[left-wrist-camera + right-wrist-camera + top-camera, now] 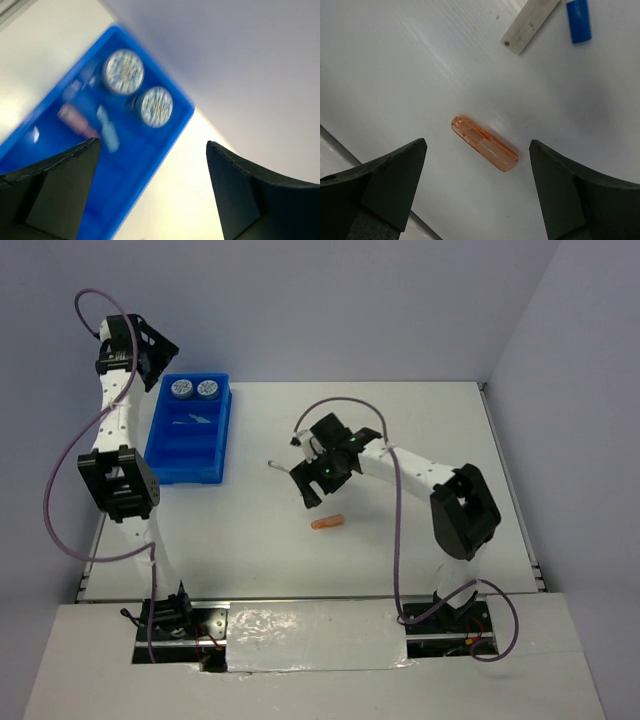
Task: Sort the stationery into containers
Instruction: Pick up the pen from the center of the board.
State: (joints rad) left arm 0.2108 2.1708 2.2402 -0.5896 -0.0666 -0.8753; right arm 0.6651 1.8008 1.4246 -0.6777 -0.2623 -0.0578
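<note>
Two tape rolls (195, 388) lie in the tray (160, 465); orange stick (327, 523) lies unsorted, five o'clock of right gripper (477, 144), spread empty like left gripper (152, 150).

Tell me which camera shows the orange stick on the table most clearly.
The right wrist view: the orange stick lies large and sharp, mid-frame, its translucent body plain to see. The top external view shows it only as a small orange sliver on the table. The left wrist view does not show it.
</note>
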